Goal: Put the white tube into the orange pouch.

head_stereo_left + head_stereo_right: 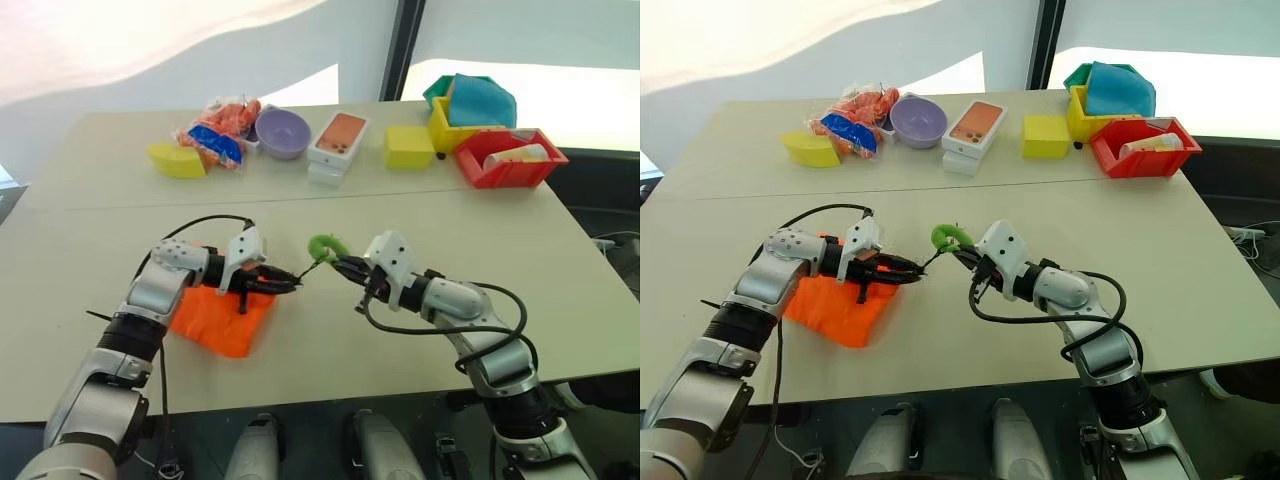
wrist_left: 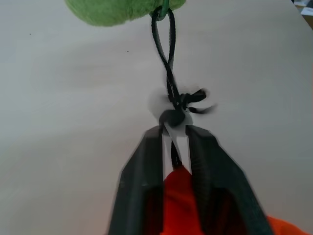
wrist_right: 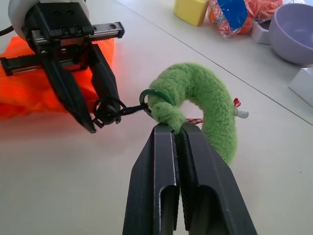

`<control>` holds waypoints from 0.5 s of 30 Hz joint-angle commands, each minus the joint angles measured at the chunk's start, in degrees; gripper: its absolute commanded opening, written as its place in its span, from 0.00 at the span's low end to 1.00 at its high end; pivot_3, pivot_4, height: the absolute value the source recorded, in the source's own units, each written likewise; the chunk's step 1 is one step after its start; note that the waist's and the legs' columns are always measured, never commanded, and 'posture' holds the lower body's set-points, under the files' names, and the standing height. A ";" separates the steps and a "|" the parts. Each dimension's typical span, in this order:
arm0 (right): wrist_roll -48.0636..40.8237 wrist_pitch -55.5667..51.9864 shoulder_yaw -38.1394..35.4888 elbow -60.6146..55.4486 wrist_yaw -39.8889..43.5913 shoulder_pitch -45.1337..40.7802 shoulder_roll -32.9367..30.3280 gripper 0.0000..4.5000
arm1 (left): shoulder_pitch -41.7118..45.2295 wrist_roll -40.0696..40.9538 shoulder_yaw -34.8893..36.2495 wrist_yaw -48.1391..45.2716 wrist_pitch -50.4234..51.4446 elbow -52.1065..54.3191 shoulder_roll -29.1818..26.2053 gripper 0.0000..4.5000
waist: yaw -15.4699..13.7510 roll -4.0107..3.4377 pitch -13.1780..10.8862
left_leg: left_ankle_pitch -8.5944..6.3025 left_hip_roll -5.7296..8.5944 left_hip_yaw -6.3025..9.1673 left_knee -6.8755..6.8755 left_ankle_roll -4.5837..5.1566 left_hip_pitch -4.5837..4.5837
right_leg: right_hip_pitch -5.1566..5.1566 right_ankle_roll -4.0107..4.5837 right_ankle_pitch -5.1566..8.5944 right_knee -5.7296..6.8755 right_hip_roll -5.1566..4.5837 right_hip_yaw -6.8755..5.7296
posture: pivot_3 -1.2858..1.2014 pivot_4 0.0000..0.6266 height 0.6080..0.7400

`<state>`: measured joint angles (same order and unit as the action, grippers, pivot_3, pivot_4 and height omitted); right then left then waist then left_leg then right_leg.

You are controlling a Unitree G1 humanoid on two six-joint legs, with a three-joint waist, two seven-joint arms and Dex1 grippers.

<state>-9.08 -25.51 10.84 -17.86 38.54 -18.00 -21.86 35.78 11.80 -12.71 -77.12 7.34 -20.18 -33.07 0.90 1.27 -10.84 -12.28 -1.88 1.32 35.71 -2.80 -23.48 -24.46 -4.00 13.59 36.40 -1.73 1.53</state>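
Left jaws [image 2: 174,139] closing on orange pouch [image 1: 222,318] cord, right jaws [image 3: 178,129] pinching green ring [image 3: 205,105], cord taut between.

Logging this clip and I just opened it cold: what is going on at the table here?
The robot is working on the orange pouch at the table's near edge. Its left hand is closing on the pouch's neck by the black cord. The right hand is shut on the fuzzy green ring at the cord's far end, so the cord runs between them. A tube lies in the red bin at the far right.
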 commanded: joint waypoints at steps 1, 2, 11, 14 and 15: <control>-0.39 0.38 -0.15 -2.97 -0.21 -0.31 -0.48 0.00 | 0.17 0.04 0.85 -0.04 -0.43 1.67 -0.37 0.01 | 0.00 0.00 0.00 | 0.00 0.00 0.00 0.00 0.00 0.00 | 0.00 0.00 0.00 0.01 0.00 0.00 | 0.52 0.24 1.00; -0.36 0.41 -0.14 -2.93 -0.20 -0.32 -0.52 0.00 | -0.19 -0.43 0.84 0.53 -0.77 2.01 -0.57 0.01 | 0.00 0.00 0.00 | 0.00 0.00 0.00 0.01 0.00 0.00 | 0.00 -0.01 -0.01 0.02 0.00 0.00 | 0.52 0.24 1.00; -0.40 0.63 -0.19 -2.45 -0.02 -0.57 -0.94 0.00 | -2.61 1.17 2.03 0.26 1.18 4.61 -2.25 0.01 | 0.01 0.00 0.00 | 0.00 -0.01 0.01 0.08 0.00 0.00 | 0.00 0.00 -0.01 0.09 0.00 0.00 | 0.52 0.24 1.00; -0.41 0.78 -0.14 -2.28 0.04 -0.73 -1.00 0.00 | -2.90 1.90 2.56 -0.05 1.98 5.30 -2.77 0.20 | 0.06 0.00 0.00 | -0.01 -0.01 0.01 0.20 0.01 0.00 | 0.00 0.03 0.02 0.20 0.00 0.00 | 0.52 0.24 1.00; -0.41 0.83 -0.13 -2.22 0.05 -0.78 -1.01 0.00 | -2.93 1.70 2.66 0.36 1.57 5.41 -2.78 0.31 | 0.05 0.00 0.00 | -0.01 -0.01 0.01 0.23 0.02 0.00 | 0.00 0.05 0.03 0.25 0.00 0.00 | 0.52 0.24 1.00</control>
<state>-9.09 -25.51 10.96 -17.86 38.59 -18.01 -22.65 32.69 12.71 -11.89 -76.99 9.42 -16.66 -35.45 0.95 1.27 -10.84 -12.29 -1.88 1.34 35.97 -2.78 -23.48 -24.47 -3.95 13.62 36.68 -1.72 1.53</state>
